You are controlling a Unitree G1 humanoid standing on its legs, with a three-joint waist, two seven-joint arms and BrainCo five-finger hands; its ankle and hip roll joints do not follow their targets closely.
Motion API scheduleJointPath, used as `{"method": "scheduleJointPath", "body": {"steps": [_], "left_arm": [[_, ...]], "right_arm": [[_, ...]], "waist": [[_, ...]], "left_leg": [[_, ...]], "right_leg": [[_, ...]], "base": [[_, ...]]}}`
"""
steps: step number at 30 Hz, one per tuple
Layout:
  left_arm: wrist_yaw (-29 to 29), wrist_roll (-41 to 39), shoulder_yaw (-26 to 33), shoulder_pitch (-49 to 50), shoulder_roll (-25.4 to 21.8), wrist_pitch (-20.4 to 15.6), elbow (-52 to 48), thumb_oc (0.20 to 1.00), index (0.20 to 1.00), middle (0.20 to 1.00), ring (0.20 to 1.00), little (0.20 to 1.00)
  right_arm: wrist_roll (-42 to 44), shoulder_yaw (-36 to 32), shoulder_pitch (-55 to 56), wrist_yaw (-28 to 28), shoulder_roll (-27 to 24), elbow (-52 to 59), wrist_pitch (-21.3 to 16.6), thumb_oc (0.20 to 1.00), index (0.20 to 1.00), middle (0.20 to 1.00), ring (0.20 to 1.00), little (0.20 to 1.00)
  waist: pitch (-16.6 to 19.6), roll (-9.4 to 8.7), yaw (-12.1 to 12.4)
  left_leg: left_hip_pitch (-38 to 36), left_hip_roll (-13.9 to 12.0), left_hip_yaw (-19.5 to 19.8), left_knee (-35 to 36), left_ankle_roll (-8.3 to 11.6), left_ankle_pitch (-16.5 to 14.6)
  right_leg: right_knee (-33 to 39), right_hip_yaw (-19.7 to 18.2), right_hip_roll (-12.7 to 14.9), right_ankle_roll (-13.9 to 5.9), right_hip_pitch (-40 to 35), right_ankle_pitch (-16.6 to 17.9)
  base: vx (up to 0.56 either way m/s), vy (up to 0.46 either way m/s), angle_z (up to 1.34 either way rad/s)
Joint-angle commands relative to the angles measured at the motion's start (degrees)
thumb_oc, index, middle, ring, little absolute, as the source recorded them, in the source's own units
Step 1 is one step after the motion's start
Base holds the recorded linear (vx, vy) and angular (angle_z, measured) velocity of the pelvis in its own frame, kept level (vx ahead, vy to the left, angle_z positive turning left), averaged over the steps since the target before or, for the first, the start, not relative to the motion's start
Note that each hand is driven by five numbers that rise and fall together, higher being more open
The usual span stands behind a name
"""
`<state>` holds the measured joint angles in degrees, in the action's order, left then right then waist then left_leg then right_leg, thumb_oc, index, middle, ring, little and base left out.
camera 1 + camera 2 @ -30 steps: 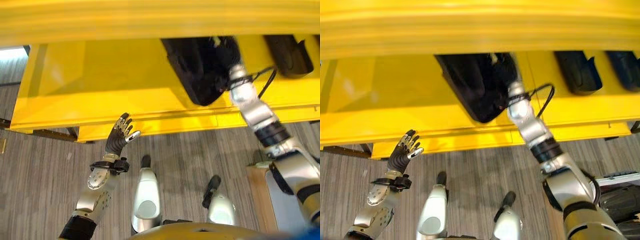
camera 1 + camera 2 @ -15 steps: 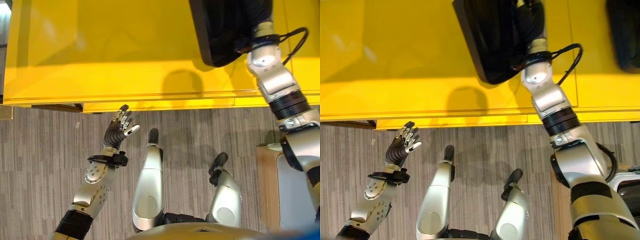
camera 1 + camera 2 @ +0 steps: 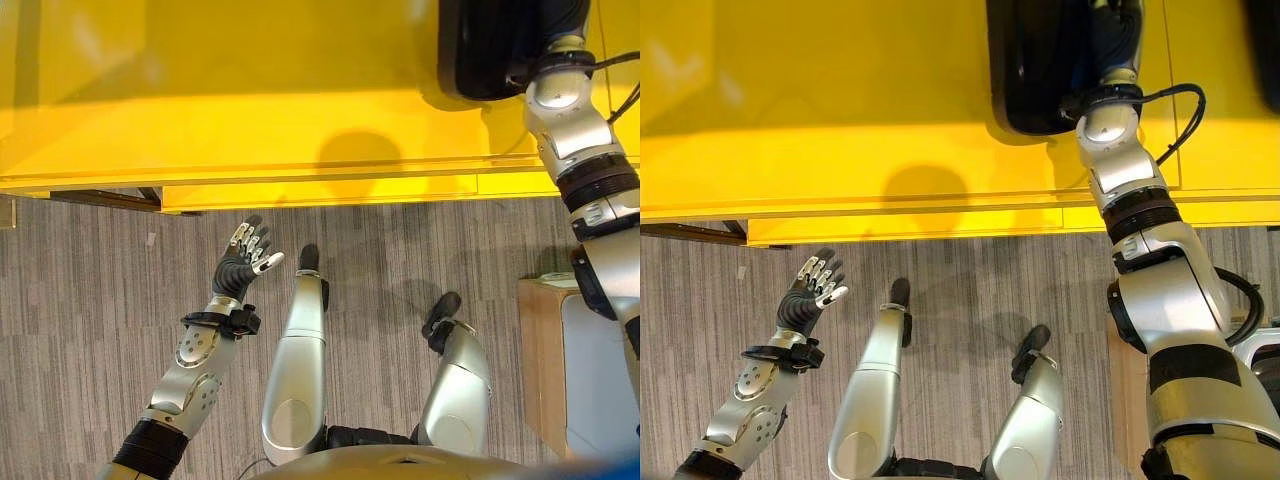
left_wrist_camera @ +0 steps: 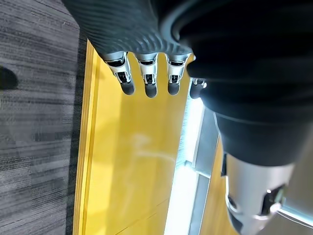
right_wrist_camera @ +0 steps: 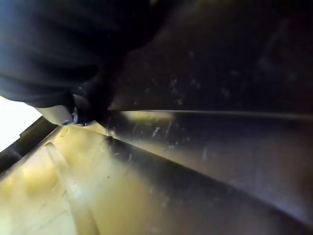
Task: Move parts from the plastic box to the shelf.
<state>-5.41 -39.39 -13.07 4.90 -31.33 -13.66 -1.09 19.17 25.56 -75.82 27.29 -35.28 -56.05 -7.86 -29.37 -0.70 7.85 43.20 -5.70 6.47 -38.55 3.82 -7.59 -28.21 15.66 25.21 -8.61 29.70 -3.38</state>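
A large black part (image 3: 1040, 60) lies on the yellow shelf (image 3: 840, 120), near its front edge. My right arm reaches up to the part's right side, and the dark cover of my right hand (image 3: 1114, 28) rests against it. The hand's fingers are hidden by the part. In the right wrist view the part's dark scuffed surface (image 5: 210, 98) sits very close, above the yellow shelf board (image 5: 58, 196). My left hand (image 3: 240, 265) hangs open over the grey carpet in front of the shelf, fingers (image 4: 149, 78) straight and holding nothing.
Another black part (image 3: 1265, 40) lies on the shelf at the far right. A wooden stand (image 3: 535, 330) with a pale box stands on the floor at my right. Striped grey carpet (image 3: 80, 300) runs along the shelf's front edge (image 3: 300, 185).
The whole view has shifted as the camera moved. The black part has turned from slanted to nearly square with the shelf, with my right arm stretched farther in. My left hand has kept its pose.
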Motion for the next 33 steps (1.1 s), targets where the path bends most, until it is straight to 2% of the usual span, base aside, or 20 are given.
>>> {"method": "scheduleJointPath", "body": {"steps": [1,16,33], "left_arm": [[-1.10,-1.32,-1.73,1.25,-2.08,-2.39,-4.52,1.000,1.000,1.000,1.000,1.000],[-1.31,-2.45,-2.65,0.08,-2.96,-2.98,-4.31,1.000,1.000,1.000,1.000,1.000],[-2.03,-2.97,-3.11,-0.75,-3.43,-3.19,-4.62,1.000,1.000,1.000,1.000,1.000]], "right_arm": [[4.19,-0.89,-7.90,1.08,-3.38,-1.02,-3.78,0.200,0.200,0.200,0.200,0.200],[7.19,2.45,-12.37,-0.32,-2.27,-9.00,-3.52,0.200,0.200,0.200,0.200,0.200],[7.38,4.14,-13.89,-0.70,-0.36,-12.36,-2.98,0.200,0.200,0.200,0.200,0.200]], "waist": [[2.89,0.40,1.14],[2.64,0.29,1.29],[2.13,-0.19,1.90]], "left_leg": [[-2.04,0.37,-3.00,3.50,-1.48,-1.33],[-1.45,0.52,-2.93,3.46,-1.67,-1.31],[-1.76,0.36,-2.62,3.40,-1.81,-1.37]], "right_leg": [[-12.83,-1.18,-1.80,2.39,5.01,-6.38],[-12.47,-1.34,-2.06,2.39,5.77,-6.09],[-12.48,-0.98,-2.71,2.39,5.39,-6.03]], "base": [[-0.01,0.031,0.02],[0.00,0.000,0.00],[0.00,0.000,0.00]]}}
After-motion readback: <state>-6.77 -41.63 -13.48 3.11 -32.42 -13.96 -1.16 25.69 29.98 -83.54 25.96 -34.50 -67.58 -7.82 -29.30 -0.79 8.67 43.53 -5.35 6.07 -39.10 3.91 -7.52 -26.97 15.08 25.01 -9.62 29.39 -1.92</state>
